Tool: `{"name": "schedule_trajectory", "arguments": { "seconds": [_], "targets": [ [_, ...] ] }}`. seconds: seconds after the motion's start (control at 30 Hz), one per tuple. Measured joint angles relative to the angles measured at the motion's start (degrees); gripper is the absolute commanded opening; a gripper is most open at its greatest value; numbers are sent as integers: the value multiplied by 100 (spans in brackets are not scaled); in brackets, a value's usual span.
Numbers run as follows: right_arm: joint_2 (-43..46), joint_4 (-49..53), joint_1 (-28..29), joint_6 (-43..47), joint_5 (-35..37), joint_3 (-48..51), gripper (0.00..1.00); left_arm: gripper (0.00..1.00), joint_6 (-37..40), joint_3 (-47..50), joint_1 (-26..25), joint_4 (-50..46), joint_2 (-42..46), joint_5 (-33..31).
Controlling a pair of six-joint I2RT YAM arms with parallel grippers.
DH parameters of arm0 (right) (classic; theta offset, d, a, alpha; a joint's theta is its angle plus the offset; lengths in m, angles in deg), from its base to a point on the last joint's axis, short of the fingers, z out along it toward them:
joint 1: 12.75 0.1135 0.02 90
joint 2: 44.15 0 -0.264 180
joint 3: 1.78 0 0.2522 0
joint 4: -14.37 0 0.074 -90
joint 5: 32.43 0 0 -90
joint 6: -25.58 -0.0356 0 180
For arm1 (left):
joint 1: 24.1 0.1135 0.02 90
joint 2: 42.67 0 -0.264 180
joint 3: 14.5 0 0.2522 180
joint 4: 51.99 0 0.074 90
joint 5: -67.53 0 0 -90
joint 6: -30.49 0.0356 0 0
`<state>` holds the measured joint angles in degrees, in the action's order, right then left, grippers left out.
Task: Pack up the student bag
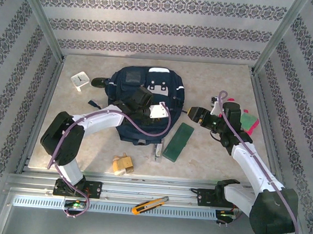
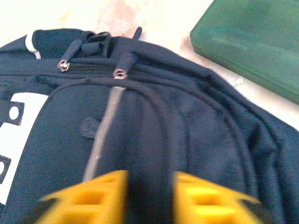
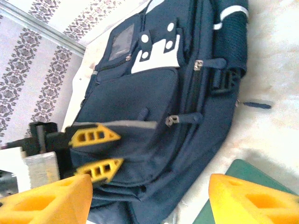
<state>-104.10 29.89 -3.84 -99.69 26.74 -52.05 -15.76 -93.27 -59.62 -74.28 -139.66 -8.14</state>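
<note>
- Left gripper (image 2: pixel 149 186) is pinching almost fully closed on a raised fold, seemingly front-pocket fabric, of the student bag (image 2: pixel 201 140).
- That student bag is lying flat mid-table, directly under this gripper.
- Right gripper (image 3: pixel 149 198) is hovering with jaws wide apart, holding nothing, just beside the bag's edge and near a green case (image 3: pixel 243 170).

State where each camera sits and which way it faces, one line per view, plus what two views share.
Top external: overhead behind the robot, looking down on table, left arm, right arm, student bag.
Left wrist: close over the bag; left gripper pinches its fabric.
Right wrist: beside the bag, facing it across open right gripper.
Shared: both wrist views show the green case.
</note>
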Motion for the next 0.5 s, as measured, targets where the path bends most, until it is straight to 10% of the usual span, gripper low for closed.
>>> {"name": "schedule_trajectory", "arguments": {
  "seconds": [0.5],
  "targets": [
    [-308, -1462, -39, 1635, -476, 531, 65, 0, -474, -114, 1432, -702, 1980, 2422]
  ]
}}
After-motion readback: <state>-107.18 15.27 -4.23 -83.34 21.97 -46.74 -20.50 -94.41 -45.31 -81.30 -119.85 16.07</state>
